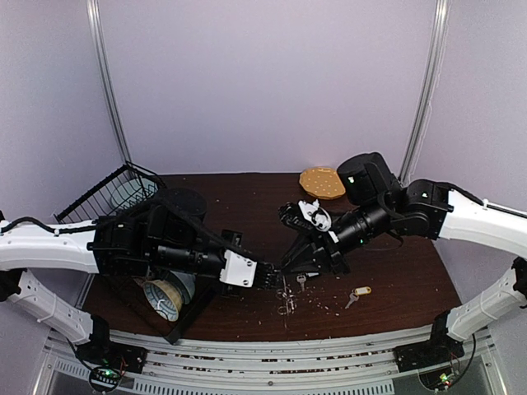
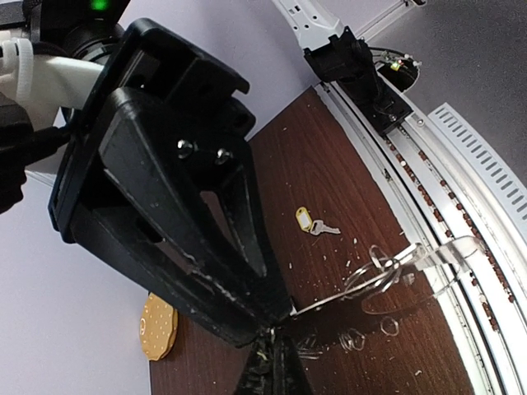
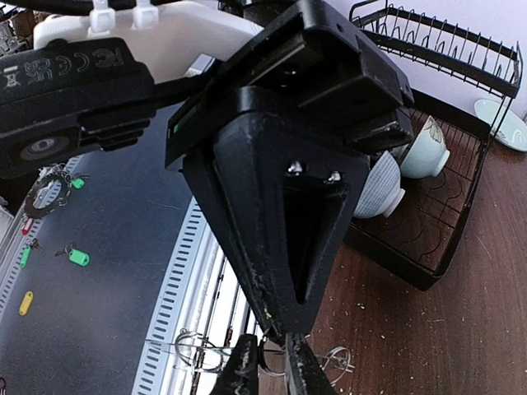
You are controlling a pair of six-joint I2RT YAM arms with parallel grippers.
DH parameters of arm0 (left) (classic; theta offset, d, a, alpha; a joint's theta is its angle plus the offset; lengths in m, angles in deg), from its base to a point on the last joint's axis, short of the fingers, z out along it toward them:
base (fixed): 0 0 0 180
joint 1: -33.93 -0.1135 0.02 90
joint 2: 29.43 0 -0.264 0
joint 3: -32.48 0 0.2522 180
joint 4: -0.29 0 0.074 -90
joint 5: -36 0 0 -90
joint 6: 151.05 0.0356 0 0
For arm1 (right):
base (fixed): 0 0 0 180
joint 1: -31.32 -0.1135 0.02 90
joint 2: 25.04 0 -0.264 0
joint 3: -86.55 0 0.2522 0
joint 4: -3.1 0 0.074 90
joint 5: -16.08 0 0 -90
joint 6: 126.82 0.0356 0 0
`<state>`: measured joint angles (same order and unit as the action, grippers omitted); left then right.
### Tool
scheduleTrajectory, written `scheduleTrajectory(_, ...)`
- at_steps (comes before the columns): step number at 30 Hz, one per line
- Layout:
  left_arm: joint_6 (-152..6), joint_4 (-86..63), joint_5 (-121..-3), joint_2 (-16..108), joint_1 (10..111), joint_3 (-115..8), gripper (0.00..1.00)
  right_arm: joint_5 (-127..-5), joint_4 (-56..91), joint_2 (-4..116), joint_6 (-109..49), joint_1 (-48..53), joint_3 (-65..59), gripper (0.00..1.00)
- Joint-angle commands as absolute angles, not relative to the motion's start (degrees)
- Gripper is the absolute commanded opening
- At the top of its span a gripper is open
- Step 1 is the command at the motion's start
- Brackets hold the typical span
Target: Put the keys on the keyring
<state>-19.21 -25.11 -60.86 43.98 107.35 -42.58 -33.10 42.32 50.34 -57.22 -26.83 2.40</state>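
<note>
Between both jaws, the keyring (image 2: 385,263), seemingly pinched, stretches lengthwise toward the front rail (image 2: 461,189).

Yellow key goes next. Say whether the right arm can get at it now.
Probably yes: the yellow-tagged key lies in the open on the table, on that arm's side, with nothing between it and the right gripper.
</note>
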Motion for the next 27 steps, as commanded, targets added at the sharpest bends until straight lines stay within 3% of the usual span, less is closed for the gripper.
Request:
scheduleTrajectory(1,-18.18,-22.12,-62.13,42.76,107.84,-43.97,0.00,-32.41,44.19,51.45,-57.44,-26.65,0.34,0.13)
scheduleTrajectory(8,-18.36,-20.09,-60.97,42.43,107.80,-42.93,0.00,-33.16,44.64,51.78,-57.30,-26.60,0.46,0.13)
scheduleTrajectory(10,-18.49,-19.45,-59.98,42.28,107.84,-42.43,0.00,-34.21,43.60,51.51,-56.97,-26.57,0.95,0.24)
scheduleTrajectory(12,-18.66,-19.00,-59.54,41.95,107.84,-42.01,0.00,-35.65,41.93,50.63,-56.48,-26.59,1.95,0.26)
scheduleTrajectory(23,-19.39,-18.16,-58.44,41.32,107.84,-41.04,0.00,-38.31,38.28,48.04,-55.88,-26.58,4.93,0.21)
scheduleTrajectory(27,-19.98,-17.07,-57.62,41.12,107.84,-40.50,0.00,-38.32,36.73,47.49,-55.31,-26.59,5.82,0.12)
